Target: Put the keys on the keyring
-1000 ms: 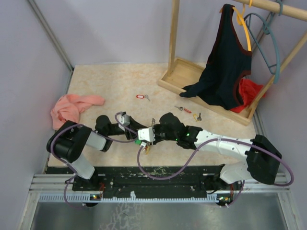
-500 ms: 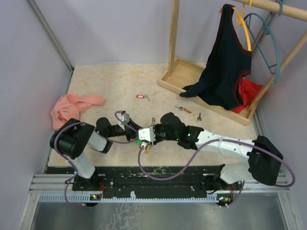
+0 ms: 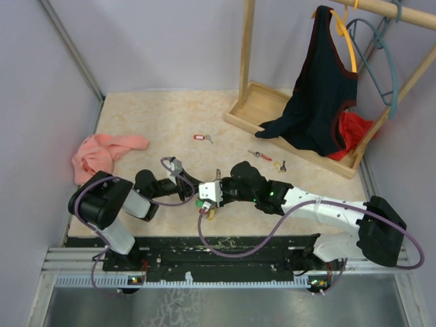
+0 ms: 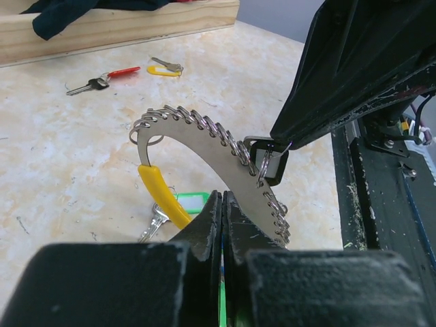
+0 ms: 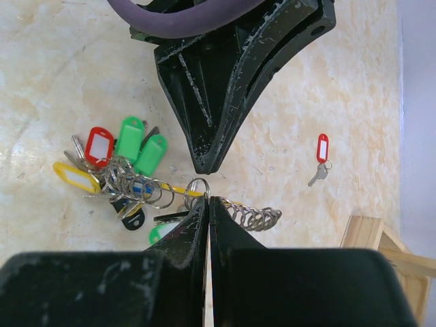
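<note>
Pinching in from the left, the left gripper (image 4: 222, 204) has its fingers pressed together at the lower edge of the keyring (image 4: 204, 153). It seems to nip the flat plate there, though the tips hide the contact. The keyring sits between the two arms near the front edge of the table (image 3: 150, 122), and its bunch (image 5: 112, 167) of tagged keys appears to rest on the surface. From the right, the right gripper (image 5: 207, 203) is clamped tight on one of the small rings along the keyring's outer rim. Beyond them lies a red key (image 3: 199, 138), and further right two more keys (image 3: 269, 159), all well apart from the grippers.

The keyring looks stiff, thin, light and slick, and the bunch will likely swing it – best held on bare plate, clear of the coils. Loose keys lie flat, so the plastic tag is probably the easiest hold.

Against a second ago, the left fingers have gone from part-open to closed and the left arm has shifted slightly — the loose keys have not moved
</note>
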Robot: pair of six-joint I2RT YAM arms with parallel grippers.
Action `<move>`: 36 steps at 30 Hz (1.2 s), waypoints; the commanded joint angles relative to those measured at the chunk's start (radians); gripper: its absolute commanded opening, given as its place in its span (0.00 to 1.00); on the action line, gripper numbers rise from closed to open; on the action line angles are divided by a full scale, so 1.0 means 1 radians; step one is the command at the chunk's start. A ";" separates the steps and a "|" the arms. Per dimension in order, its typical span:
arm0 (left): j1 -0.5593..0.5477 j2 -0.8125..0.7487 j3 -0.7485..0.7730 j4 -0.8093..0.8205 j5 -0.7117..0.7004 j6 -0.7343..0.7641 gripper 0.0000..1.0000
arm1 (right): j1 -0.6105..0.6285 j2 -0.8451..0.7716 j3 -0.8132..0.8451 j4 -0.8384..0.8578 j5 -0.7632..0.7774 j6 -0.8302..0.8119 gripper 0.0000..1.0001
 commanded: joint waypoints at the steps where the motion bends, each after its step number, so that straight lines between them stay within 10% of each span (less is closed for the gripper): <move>1: -0.007 -0.010 -0.026 0.268 -0.003 0.026 0.01 | 0.012 -0.047 0.013 0.077 0.015 0.000 0.00; 4: -0.007 -0.051 -0.043 0.261 -0.002 0.081 0.16 | 0.013 -0.047 0.015 0.081 0.020 -0.005 0.00; 10: -0.003 -0.140 -0.039 0.183 -0.041 0.081 0.98 | 0.012 -0.038 0.035 0.076 0.036 0.004 0.00; 19: -0.031 -0.662 -0.006 -0.662 -0.512 0.274 1.00 | 0.012 -0.056 0.022 0.133 0.070 0.075 0.00; 24: -0.202 -0.737 -0.036 -0.678 -0.841 0.305 1.00 | 0.011 -0.039 0.039 0.121 0.077 0.106 0.00; 36: -0.250 -0.742 -0.122 -0.614 -0.652 0.463 0.99 | 0.010 -0.052 0.067 0.048 0.026 0.119 0.00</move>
